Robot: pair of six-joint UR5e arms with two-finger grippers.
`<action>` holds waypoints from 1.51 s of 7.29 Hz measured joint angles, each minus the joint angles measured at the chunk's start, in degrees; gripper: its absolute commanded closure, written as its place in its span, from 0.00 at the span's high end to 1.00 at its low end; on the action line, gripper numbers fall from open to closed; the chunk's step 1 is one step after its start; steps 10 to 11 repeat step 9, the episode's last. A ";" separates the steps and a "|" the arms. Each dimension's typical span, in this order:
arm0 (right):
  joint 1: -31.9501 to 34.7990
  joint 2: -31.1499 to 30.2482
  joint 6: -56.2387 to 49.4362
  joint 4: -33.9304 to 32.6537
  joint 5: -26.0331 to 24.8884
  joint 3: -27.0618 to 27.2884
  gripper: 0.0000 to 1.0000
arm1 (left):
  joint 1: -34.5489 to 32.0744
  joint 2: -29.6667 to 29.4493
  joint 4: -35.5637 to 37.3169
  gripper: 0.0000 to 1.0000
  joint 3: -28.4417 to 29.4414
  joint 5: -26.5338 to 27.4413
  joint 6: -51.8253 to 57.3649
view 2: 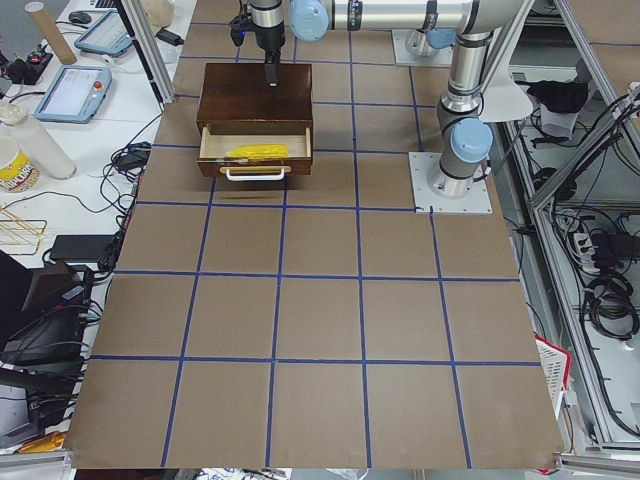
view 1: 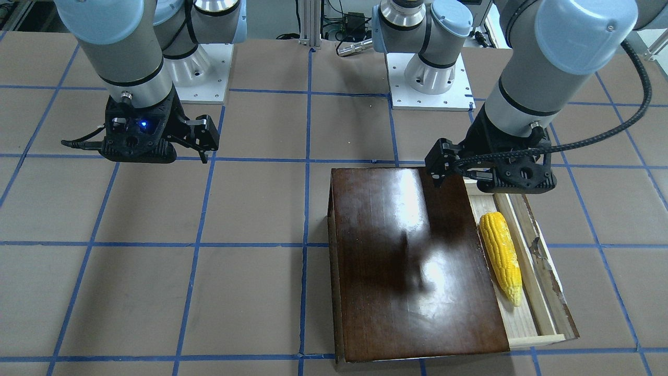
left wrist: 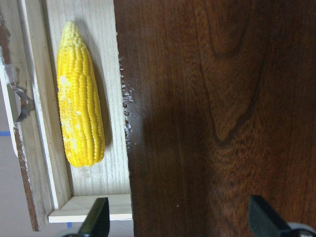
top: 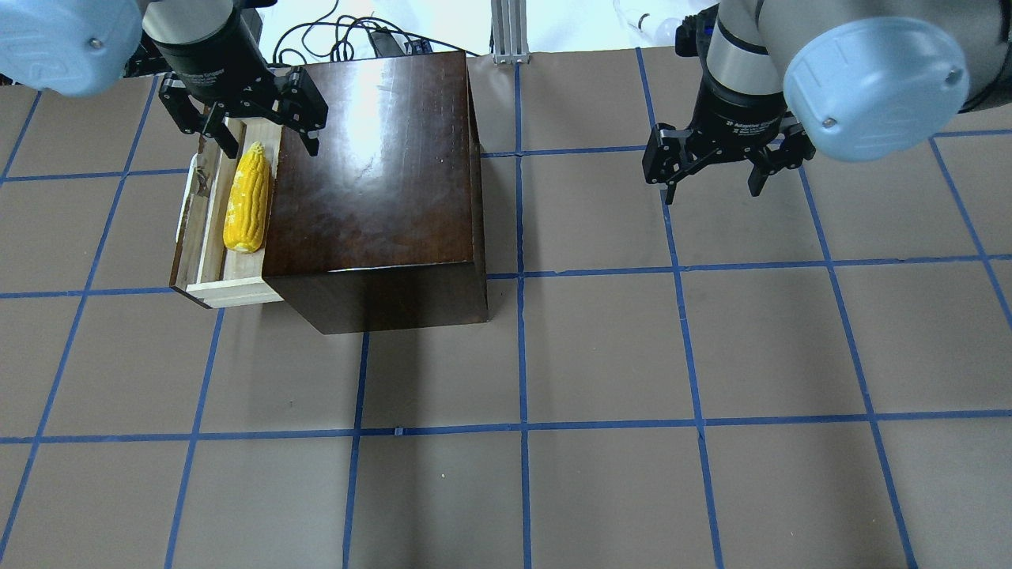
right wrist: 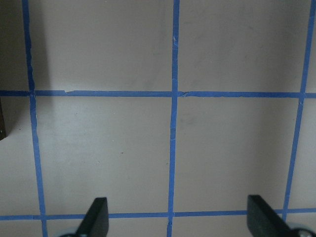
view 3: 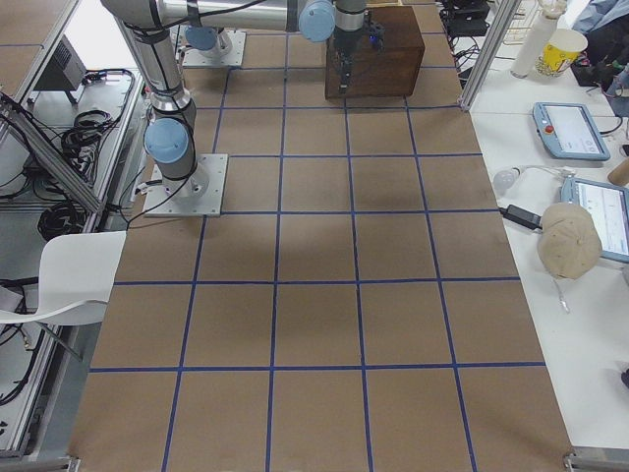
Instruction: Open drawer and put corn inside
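The drawer (top: 202,237) stands pulled out of the glossy dark-brown box (top: 379,174), toward the table's left side. The yellow corn (top: 245,197) lies flat in the drawer, along its length; it also shows in the front view (view 1: 502,256) and the left wrist view (left wrist: 80,98). My left gripper (top: 270,146) is open and empty. It hangs above the far end of the drawer and the box's edge, clear of the corn. My right gripper (top: 711,188) is open and empty above bare table on the right.
The drawer's worn front panel with a pale handle (view 2: 255,173) faces the table's left end. Blue tape lines (top: 522,276) grid the brown table. The arm bases (view 1: 430,78) stand at the robot's edge. Cables and a clear bottle (top: 640,16) lie beyond the box.
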 measured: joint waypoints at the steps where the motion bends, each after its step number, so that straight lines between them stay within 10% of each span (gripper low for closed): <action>1: 0.00 0.00 0.00 0.00 -0.04 0.00 1.00 | -0.34 1.14 0.04 1.00 -1.30 -0.12 0.10; 11: 0.00 0.03 0.00 0.02 -0.16 0.00 1.00 | 0.42 3.81 0.26 1.00 -4.96 -0.13 0.95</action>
